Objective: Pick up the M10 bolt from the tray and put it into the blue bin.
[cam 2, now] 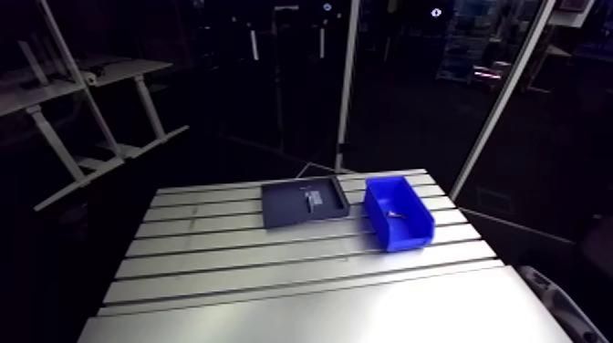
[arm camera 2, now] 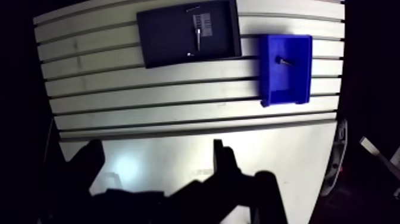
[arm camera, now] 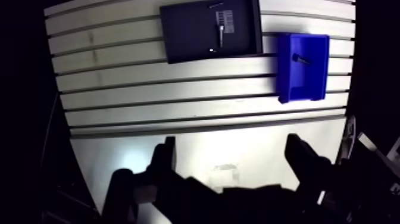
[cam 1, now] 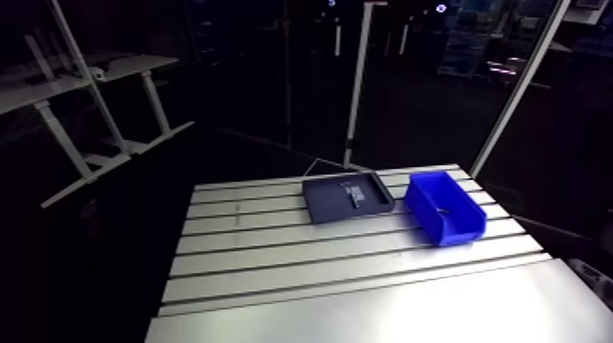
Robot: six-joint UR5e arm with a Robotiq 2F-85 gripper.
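A dark tray [arm camera: 184, 30] lies on the far part of the slotted table, ahead of my gripper. In it rest a slim metal piece [arm camera: 221, 36] and a small striped card [arm camera: 229, 19]. Beside the tray stands the blue bin [arm camera: 297, 83], and a dark bolt [arm camera: 299, 58] lies on its floor. In the arm view the same bolt [cam 1: 441, 209] shows inside the bin [cam 1: 453, 230], right of the tray [cam 1: 324, 208]. My gripper [arm camera: 232, 158] hangs high over the table's near end, well short of both, open, with nothing between its fingers [arm camera: 163, 158].
The aluminium table [cam 1: 319, 265] has long slots running across it, with a smooth plate [cam 1: 383, 315] at the near end. Dark floor drops away past every table edge. Slanted white frame posts [cam 1: 515, 91] rise behind the table.
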